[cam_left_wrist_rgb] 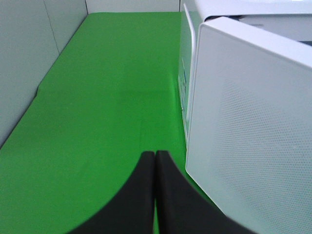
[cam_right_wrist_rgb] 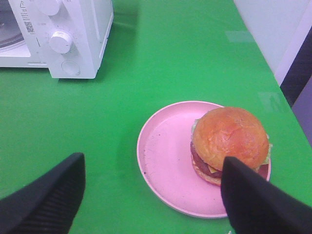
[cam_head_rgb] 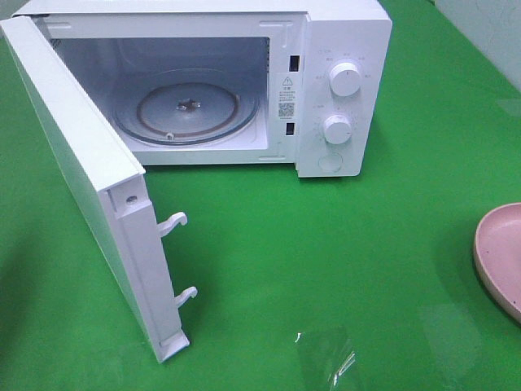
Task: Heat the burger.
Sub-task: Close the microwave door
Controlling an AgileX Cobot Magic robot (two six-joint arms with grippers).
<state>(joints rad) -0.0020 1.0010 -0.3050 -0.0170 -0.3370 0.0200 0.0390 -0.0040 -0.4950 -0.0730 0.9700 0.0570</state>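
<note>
The burger (cam_right_wrist_rgb: 229,139) shows only in the right wrist view, sitting on the side of a pink plate (cam_right_wrist_rgb: 165,161) farther from the microwave. It has a glossy golden bun with a lettuce frill. My right gripper (cam_right_wrist_rgb: 153,163) hangs open above the plate, one finger overlapping the burger's edge, and holds nothing. The white microwave (cam_head_rgb: 342,90) stands at the back with its door (cam_head_rgb: 89,179) swung wide open and the glass turntable (cam_head_rgb: 187,106) bare. My left gripper (cam_left_wrist_rgb: 155,153) is shut on nothing, just outside the door's outer face (cam_left_wrist_rgb: 253,126). In the high view only part of my left gripper shows, dark at the left edge, and the plate's rim (cam_head_rgb: 498,252).
Green cloth (cam_head_rgb: 326,261) covers the table. Two door latch hooks (cam_head_rgb: 175,221) stick out from the door's edge. Grey walls (cam_left_wrist_rgb: 24,63) border the table on the left, and its right edge (cam_right_wrist_rgb: 287,102) lies close beyond the plate.
</note>
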